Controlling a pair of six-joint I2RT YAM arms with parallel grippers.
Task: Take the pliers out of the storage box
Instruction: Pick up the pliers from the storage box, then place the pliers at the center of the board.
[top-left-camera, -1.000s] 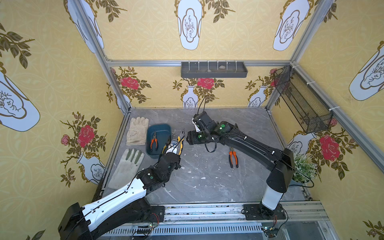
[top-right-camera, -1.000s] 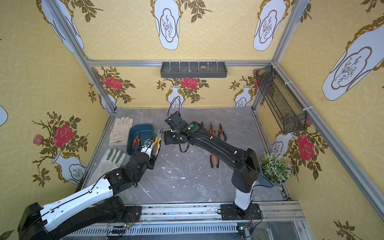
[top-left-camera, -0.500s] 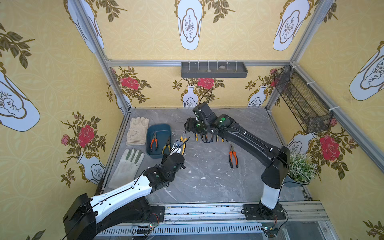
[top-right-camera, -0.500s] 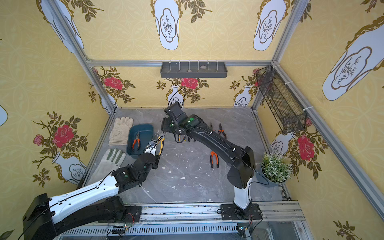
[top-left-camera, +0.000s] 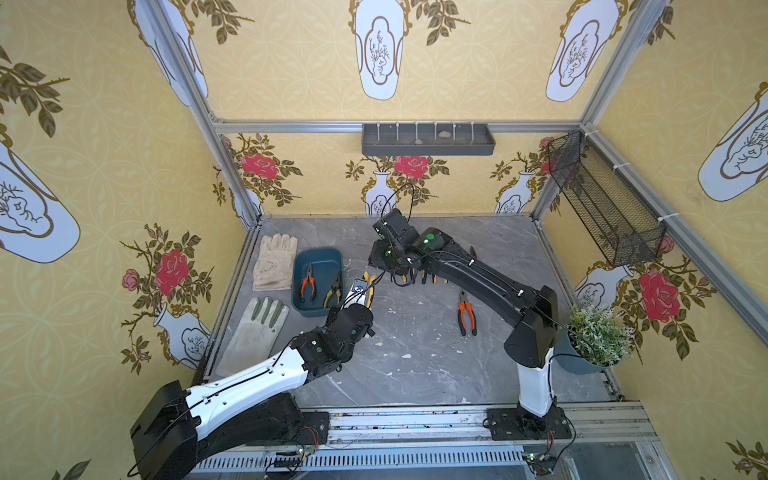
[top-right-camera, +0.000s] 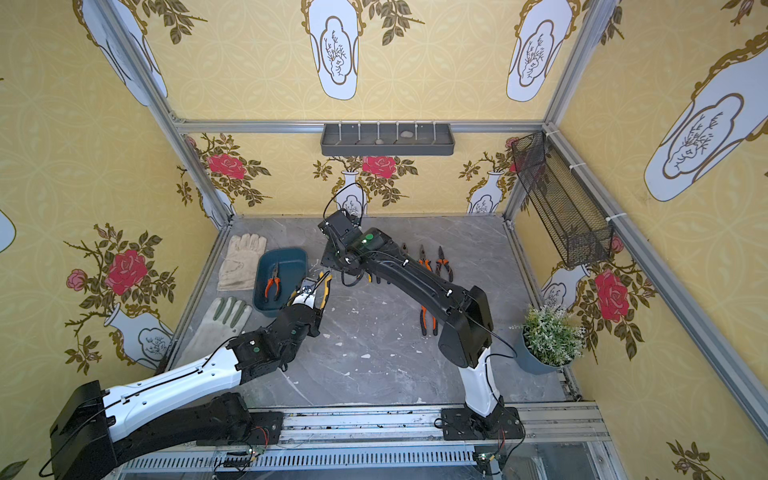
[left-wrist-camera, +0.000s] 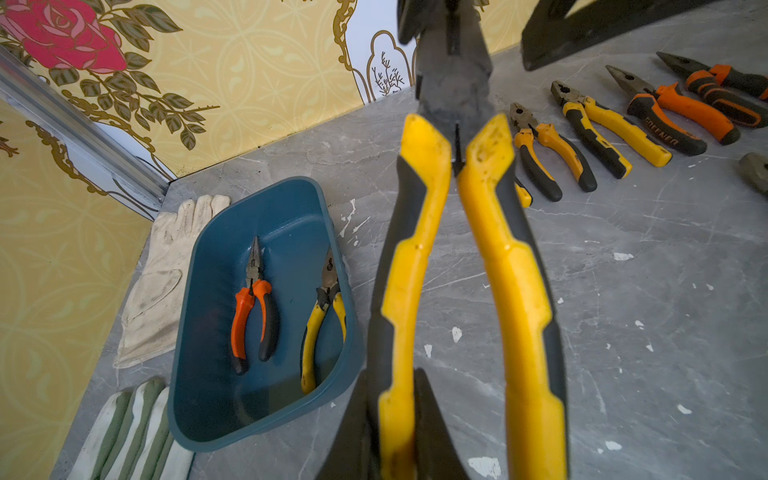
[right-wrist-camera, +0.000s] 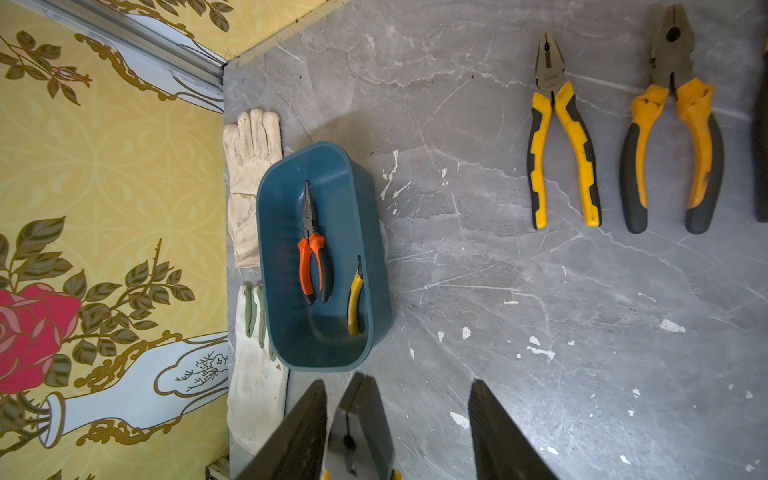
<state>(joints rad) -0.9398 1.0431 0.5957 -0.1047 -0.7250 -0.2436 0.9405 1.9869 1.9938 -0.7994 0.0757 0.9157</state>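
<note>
The left hand is clenched on the handle end of the yellow-and-black pliers, lifted off the worktop just beside the storage box. The right hand has its fingers spread either side of those pliers' head, not gripping. The storage box sits near the worktop's left edge beside gloves, with orange-handled pliers and yellow-handled pliers inside. A row of pliers lies toward the back edge.
</note>
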